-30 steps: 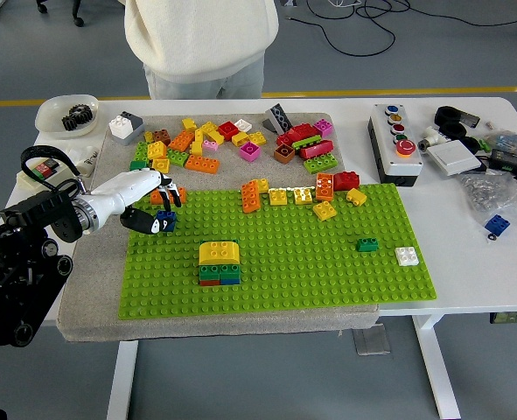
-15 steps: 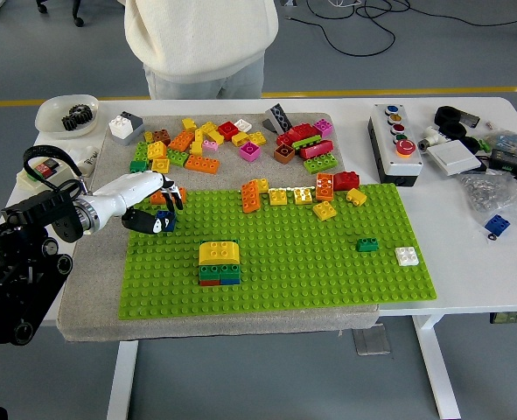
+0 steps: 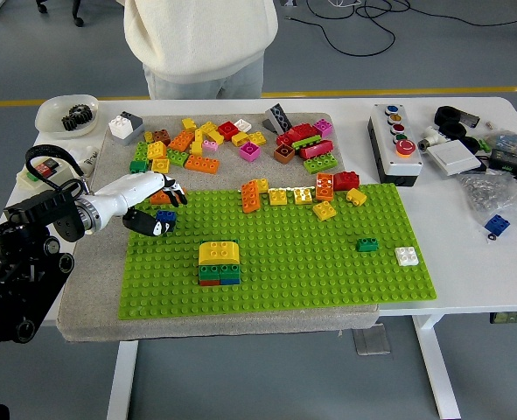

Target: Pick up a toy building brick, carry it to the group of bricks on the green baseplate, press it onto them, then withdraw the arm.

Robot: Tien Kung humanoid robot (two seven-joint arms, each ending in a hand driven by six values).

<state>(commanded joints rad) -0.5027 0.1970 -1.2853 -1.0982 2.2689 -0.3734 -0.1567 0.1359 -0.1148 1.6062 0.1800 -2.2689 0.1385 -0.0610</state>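
Observation:
My left hand [image 3: 159, 210] is white with black fingertips and reaches in from the left over the far-left corner of the green baseplate [image 3: 328, 271]. Its fingers [image 3: 174, 193] and thumb are open beside a small blue brick [image 3: 166, 216], which sits on the plate's left edge. The group of bricks [image 3: 219, 262] stands on the plate to the right of and nearer than the hand: a yellow brick on top of green, blue and red ones. The right arm is not in view.
Loose bricks [image 3: 232, 140] lie in a heap on the grey mat behind the plate. A row of orange, yellow and red bricks [image 3: 302, 192] lines the plate's far edge. A green brick [image 3: 367, 245] and a white brick [image 3: 406, 255] sit at its right. A person [image 3: 201, 44] stands at the far side.
My left hand has shifted slightly away from me and opened a little beside the blue brick. Nothing else has moved.

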